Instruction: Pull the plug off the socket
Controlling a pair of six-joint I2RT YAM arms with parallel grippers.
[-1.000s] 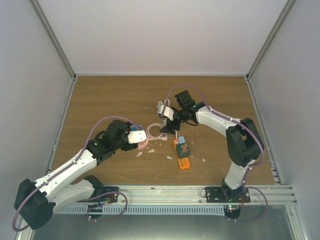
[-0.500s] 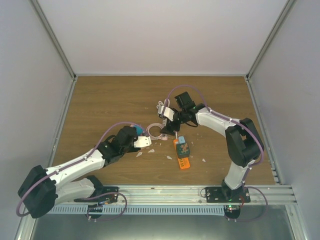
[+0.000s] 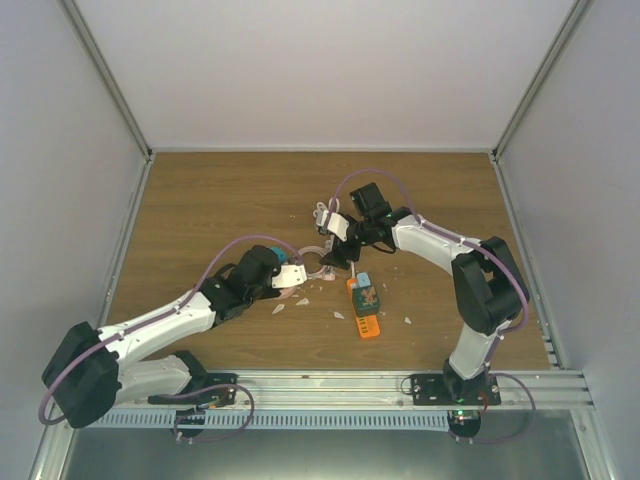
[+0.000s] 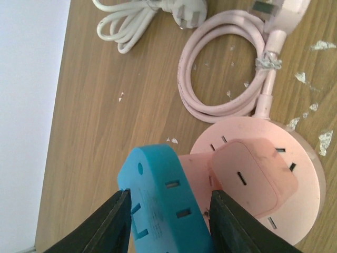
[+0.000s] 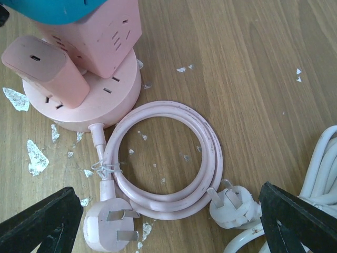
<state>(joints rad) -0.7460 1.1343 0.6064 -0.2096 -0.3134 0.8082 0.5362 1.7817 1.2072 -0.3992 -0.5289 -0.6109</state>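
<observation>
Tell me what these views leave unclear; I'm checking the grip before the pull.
- Left wrist: whether the left fingers press the blue plug; the bottom edge cuts both off.
- Left wrist: the blue plug's pins, hidden beneath its own body.
- Right wrist: the blue plug, cropped by the top edge.
- Top view: the pink socket, tiny and covered by the left gripper.

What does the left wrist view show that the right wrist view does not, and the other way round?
Only the left wrist: the left fingers clamped on the sides of the blue adapter, and its slotted face. The right wrist view catches just its edge.

Only the right wrist: the right fingers, wide open and holding nothing, and the whole pink plug, which is cut off in the left wrist view.

Both: the round pink socket, the pink charger plugged into it, the coiled pink cable and the white plug.
</observation>
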